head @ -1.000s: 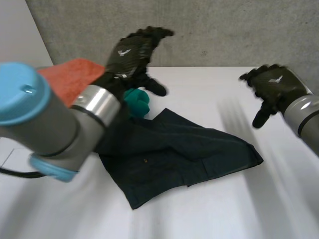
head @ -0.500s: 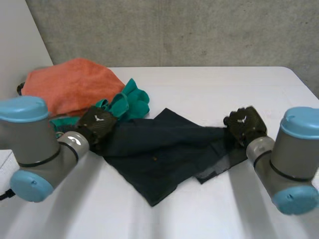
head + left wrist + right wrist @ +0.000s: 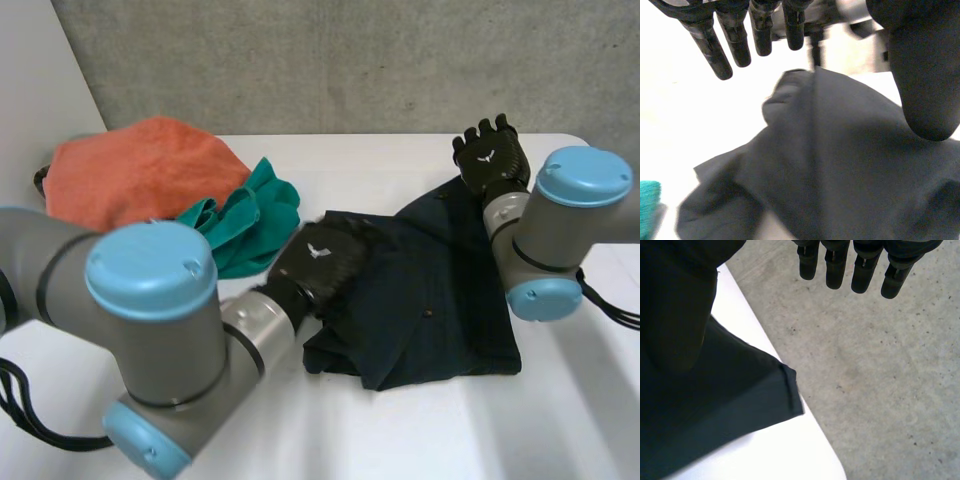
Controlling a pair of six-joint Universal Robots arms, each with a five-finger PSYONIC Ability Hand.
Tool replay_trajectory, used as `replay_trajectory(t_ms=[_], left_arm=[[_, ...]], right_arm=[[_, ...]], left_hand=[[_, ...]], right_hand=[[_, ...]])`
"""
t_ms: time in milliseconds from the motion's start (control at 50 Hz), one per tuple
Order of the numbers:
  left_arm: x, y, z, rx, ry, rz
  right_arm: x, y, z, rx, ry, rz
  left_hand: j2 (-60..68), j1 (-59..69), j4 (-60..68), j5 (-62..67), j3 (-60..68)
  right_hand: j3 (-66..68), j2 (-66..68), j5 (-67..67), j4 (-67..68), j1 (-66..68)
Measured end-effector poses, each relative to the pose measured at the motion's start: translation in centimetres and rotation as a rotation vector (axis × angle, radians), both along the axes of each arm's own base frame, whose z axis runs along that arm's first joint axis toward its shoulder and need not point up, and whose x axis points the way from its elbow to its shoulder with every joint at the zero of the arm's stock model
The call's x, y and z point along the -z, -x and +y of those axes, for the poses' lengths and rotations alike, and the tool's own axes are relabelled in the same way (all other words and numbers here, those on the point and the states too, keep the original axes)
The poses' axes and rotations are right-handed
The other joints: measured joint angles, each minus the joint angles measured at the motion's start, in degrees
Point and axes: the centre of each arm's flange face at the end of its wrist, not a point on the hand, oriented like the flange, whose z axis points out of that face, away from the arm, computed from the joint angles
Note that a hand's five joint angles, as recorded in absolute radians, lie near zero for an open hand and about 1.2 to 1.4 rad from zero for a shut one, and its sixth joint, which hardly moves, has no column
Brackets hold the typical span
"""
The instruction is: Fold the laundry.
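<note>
White table (image 3: 380,170) w/ dark garment (image 3: 440,300) rumpled, partly folded over

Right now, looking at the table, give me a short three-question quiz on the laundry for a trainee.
1. True or false: the rumpled orange towel lies on top of the dark navy garment.
2. What lies between that towel and the garment? A) crumpled teal cloth B) white plate C) cardboard box
3. Fill in: the ___ hand is at the garment's far end, fingers straight.
Key: 1 false; 2 A; 3 right hand.
</note>
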Motion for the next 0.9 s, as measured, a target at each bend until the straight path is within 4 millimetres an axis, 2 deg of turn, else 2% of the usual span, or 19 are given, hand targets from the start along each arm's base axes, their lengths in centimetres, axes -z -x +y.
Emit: replay_trajectory(t_ms=[60, 100, 140, 200, 300, 340, 420, 460, 480, 540, 560, 580, 620, 700, 720, 760, 800, 840, 900], left_arm=[[-0.7, -1.3, -2.3, -0.082, 0.043, -0.013], [-1.5, -3.0, -4.9, -0.163, 0.101, -0.043], [-2.0, -4.8, -7.3, -0.229, 0.161, -0.088], [-1.9, -6.2, -9.7, -0.273, 0.217, -0.156], [0.7, -7.0, -13.4, -0.273, 0.278, -0.288], [2.8, -7.2, -15.4, -0.260, 0.297, -0.354], [5.3, -7.2, -17.5, -0.242, 0.311, -0.407], [6.8, -7.1, -18.7, -0.225, 0.320, -0.420], [7.2, -7.0, -19.0, -0.218, 0.324, -0.422], [8.2, -6.7, -20.1, -0.203, 0.343, -0.413], [8.2, -6.7, -20.4, -0.204, 0.349, -0.410], [8.1, -6.7, -20.8, -0.212, 0.363, -0.401], [7.2, -6.9, -21.5, -0.240, 0.395, -0.381], [2.2, -8.4, -23.5, -0.379, 0.513, -0.283], [-0.6, -9.7, -24.6, -0.469, 0.576, -0.223], [-4.8, -12.6, -26.5, -0.626, 0.675, -0.131], [-7.0, -15.2, -27.9, -0.747, 0.736, -0.092], [-8.0, -17.3, -29.1, -0.834, 0.775, -0.092], [-7.6, -19.6, -30.4, -0.916, 0.791, -0.155]], right_arm=[[-0.6, 0.6, 1.2, 0.001, -0.017, -0.002], [-1.3, 1.4, 2.8, 0.002, -0.043, -0.001], [-1.4, 2.1, 4.2, -0.002, -0.074, 0.004], [-1.0, 2.6, 5.7, -0.016, -0.113, 0.013], [0.2, 3.1, 8.1, -0.054, -0.194, 0.032], [0.8, 3.4, 9.2, -0.068, -0.228, 0.040], [1.3, 3.6, 10.1, -0.075, -0.256, 0.048], [1.5, 3.8, 10.6, -0.074, -0.268, 0.052], [1.6, 3.8, 10.7, -0.073, -0.273, 0.054], [1.9, 4.1, 11.1, -0.068, -0.285, 0.058], [2.0, 4.1, 11.1, -0.067, -0.288, 0.059], [2.1, 4.2, 11.2, -0.064, -0.290, 0.060], [2.2, 4.2, 11.2, -0.060, -0.293, 0.062], [2.2, 4.3, 11.2, -0.053, -0.293, 0.063], [2.1, 4.3, 11.2, -0.051, -0.292, 0.063], [2.0, 4.3, 11.2, -0.049, -0.288, 0.062], [1.9, 4.4, 11.3, -0.049, -0.286, 0.061], [1.9, 4.4, 11.3, -0.049, -0.286, 0.061], [1.9, 4.4, 11.3, -0.049, -0.288, 0.061]], left_hand=[[0.00, 0.00, 0.00, 0.00, 0.00], [0.00, 0.00, 0.00, 0.00, 0.00], [0.00, 0.00, 0.00, 0.00, 0.00], [0.00, 0.00, 0.00, 0.00, 0.00], [0.00, 0.00, 0.00, 0.00, 0.00], [0.00, 0.00, 0.00, 0.00, 0.00], [0.15, 0.43, 0.19, 0.25, 0.16], [4.04, 4.85, 3.79, 3.95, 3.76], [7.62, 8.83, 7.08, 7.24, 6.50], [40.25, 42.80, 39.13, 37.43, 38.19], [40.25, 42.80, 39.13, 37.43, 38.19], [52.10, 47.08, 52.55, 48.64, 51.35], [53.78, 47.08, 54.97, 49.46, 53.53], [54.20, 47.08, 55.19, 49.46, 54.37], [54.32, 47.08, 55.41, 49.46, 54.59], [54.72, 47.08, 55.67, 50.76, 54.67], [54.92, 47.71, 55.67, 51.65, 54.67], [54.93, 47.98, 55.67, 51.65, 54.67], [54.90, 47.97, 55.64, 51.63, 54.68]], right_hand=[[0.00, 0.00, 0.01, -0.01, 0.00], [0.00, 0.00, 0.00, -0.01, 0.00], [0.00, 0.00, 0.01, -0.01, 0.00], [0.00, 0.00, 0.00, -0.01, 0.00], [0.00, 0.00, 0.00, -0.01, 0.00], [0.00, 0.00, 0.00, -0.01, 0.00], [0.00, 0.00, 0.00, -0.01, 0.00], [0.00, 0.00, 0.00, -0.01, 0.00], [0.00, 0.00, 0.00, -0.01, 0.00], [0.00, 0.00, 0.00, -0.01, 0.00], [0.00, 0.00, 0.00, -0.01, 0.00], [0.00, 0.00, 0.00, -0.01, 0.00], [0.00, 0.00, 0.00, -0.01, 0.00], [0.00, 0.00, 0.00, -0.01, 0.00], [0.00, 0.00, 0.00, -0.01, 0.00], [0.00, 0.00, 0.00, -0.01, 0.00], [0.00, 0.00, 0.00, -0.01, 0.00], [0.00, 0.00, 0.00, -0.01, 0.00], [0.00, 0.00, 0.01, -0.01, 0.00]])
